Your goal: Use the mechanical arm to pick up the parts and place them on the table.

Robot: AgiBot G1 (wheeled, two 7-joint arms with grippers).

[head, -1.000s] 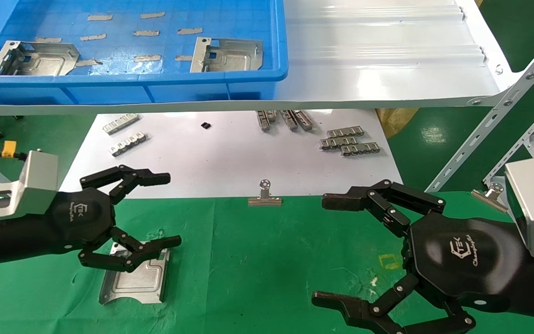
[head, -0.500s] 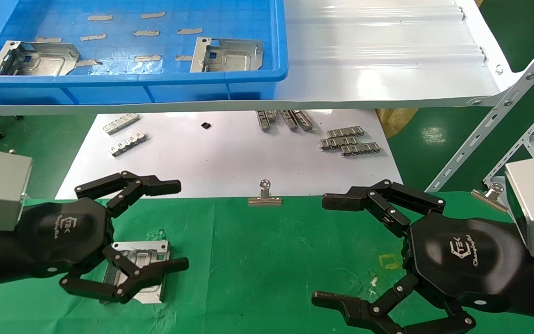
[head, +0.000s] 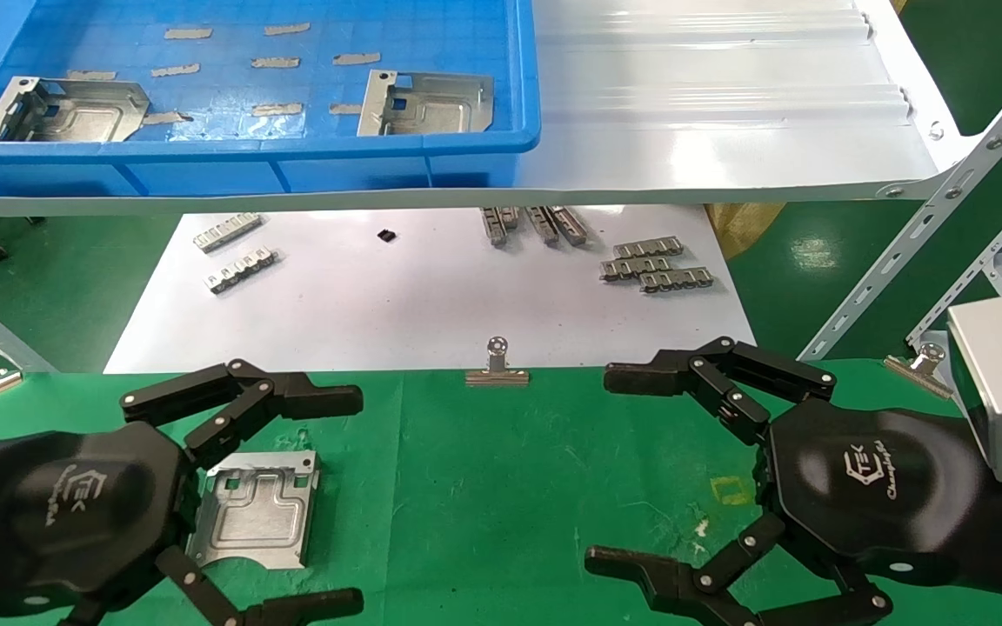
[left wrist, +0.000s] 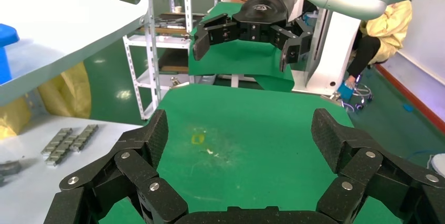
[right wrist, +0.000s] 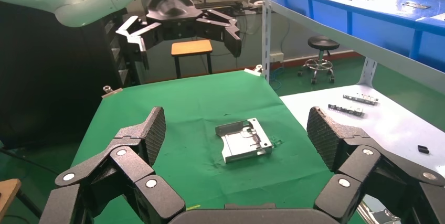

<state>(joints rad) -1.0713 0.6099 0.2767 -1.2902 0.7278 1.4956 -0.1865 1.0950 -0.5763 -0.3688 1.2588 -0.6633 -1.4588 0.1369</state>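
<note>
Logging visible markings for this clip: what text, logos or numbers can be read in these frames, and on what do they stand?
"TEK": white logo on the right gripper palm, with a script word beneath, too stylised to read surely.
"TEK": the same logo on the left gripper palm, seen at an angle; its script word is unreadable.
A small white mark on the right gripper's palm in the left wrist view is too small to read.
The part on the table and the blue bin show no text.

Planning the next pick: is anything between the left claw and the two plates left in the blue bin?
Yes. The bin's front wall and its white shelf's edge stand between the open left claw and both plates.
</note>
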